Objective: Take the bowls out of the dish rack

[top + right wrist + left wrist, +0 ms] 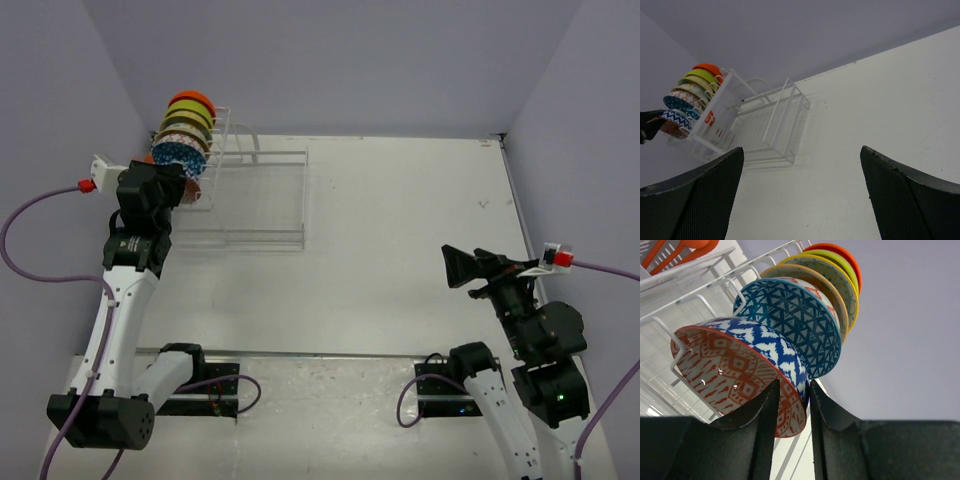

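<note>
White table (400, 230), perhaps lilac walls (330, 60)

Nearest bowl (740, 370): blue-and-white zigzags outside, red-orange diamonds inside. Second bowl (795, 320): teal triangle lattice. Further bowls (840, 285): tan, yellow-green, orange. White dish rack (250, 240).

Orange utensils (700, 246), perhaps a spatula and spoon; white table (420, 230), lilac walls (330, 60)

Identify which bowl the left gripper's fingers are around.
The front bowl, blue zigzag outside and red pattern inside: its rim sits between the left gripper's fingers. The other bowls stand behind it in the rack, untouched.
</note>
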Controlling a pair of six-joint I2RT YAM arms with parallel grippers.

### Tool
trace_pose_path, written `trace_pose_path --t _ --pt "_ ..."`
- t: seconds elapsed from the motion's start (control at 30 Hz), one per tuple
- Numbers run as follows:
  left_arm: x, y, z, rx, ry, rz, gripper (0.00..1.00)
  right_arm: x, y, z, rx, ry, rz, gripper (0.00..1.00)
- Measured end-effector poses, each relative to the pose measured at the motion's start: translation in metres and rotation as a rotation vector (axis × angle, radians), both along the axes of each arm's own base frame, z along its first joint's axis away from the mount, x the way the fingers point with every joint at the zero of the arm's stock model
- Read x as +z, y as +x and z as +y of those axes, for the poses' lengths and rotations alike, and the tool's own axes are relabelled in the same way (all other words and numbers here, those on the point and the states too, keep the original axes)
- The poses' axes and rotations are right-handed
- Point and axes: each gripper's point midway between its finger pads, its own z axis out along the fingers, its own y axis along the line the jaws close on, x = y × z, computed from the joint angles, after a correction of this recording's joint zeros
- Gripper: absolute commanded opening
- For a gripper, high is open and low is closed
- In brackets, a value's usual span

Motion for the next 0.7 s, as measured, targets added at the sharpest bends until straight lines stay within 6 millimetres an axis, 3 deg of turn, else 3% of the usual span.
trace_pose_path --t 0.23,0.27,0.47,0.7 --pt "0.006 0.0017 0.0034 0.008 -0.004 -0.04 0.22 0.0016 0.0002 0.0 0.0 0.002 -0.006 0.99" --pt "0.0067 0.0023 0.0032 0.006 -0.005 -0.044 0.15 0.0018 0.0002 0.0 0.0 0.002 -0.007 0.99" --pt "0.0079 0.0044 -0.0019 -0.019 -0.02 -0.052 0.0 0.0018 0.0002 -0.0001 -0.001 0.001 -0.007 0.99" --pt "0.0083 0.0041 -0.0034 -0.027 -0.022 -0.053 0.0 0.0018 0.0003 -0.0005 -0.002 -0.005 -0.009 0.99"
